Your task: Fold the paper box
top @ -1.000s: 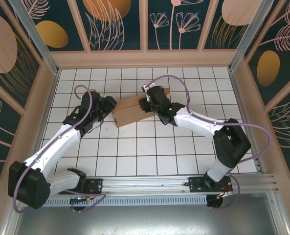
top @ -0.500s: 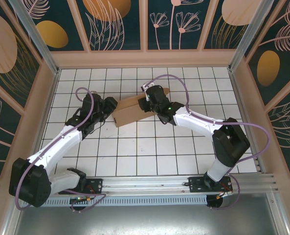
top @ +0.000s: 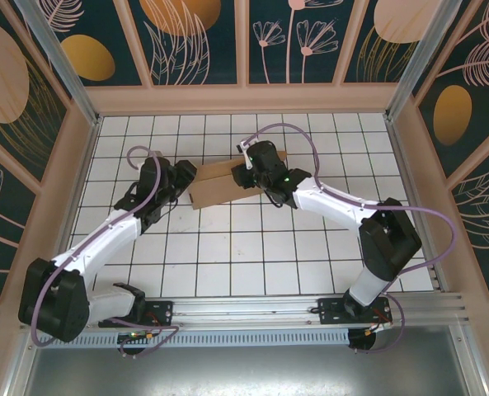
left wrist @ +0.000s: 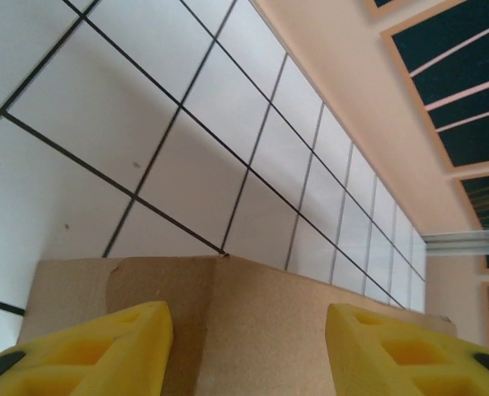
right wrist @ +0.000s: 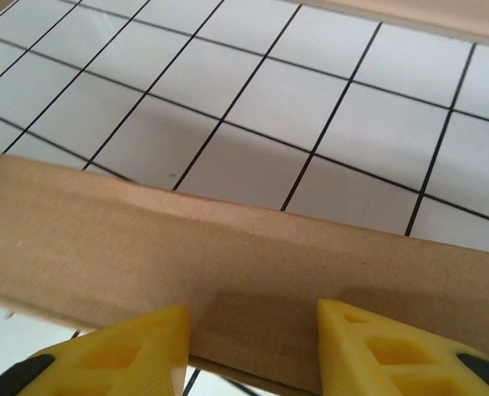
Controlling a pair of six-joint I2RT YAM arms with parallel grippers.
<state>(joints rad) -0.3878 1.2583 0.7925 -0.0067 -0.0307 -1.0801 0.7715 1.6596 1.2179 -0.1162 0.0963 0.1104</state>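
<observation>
White tiled surface in a pen with dark floral wall panels.

Top view: paper box, plain brown cardboard, lies far-centre on the tiles. It is long, low and partly folded, and set at a slant with its left end nearer. Left gripper is at the box's left end and right gripper at its middle, both hard against it. Jaw state can't be told from up here.

Left wrist view: left gripper has its jaws spread, with yellow pads wide apart. A paper box panel with a vertical crease sits between and beyond them, not pinched. Can't tell if the pads touch the card. Tiles and the far wall lie beyond.

Right wrist view: right gripper also has its jaws spread. A long strip of the paper box runs left to right just past the pads, with a faint crease in it and bare tiles behind. Nothing is clamped.

Handling, my read: the box is light. Its panels are stiff but hinge readily at the score lines. It will likely skate on the smooth tiles when pushed, so one arm should brace it. Hard pinching would dent the corrugation. Best hold is a free flap edge close to its crease, pads flat on the panel.
</observation>
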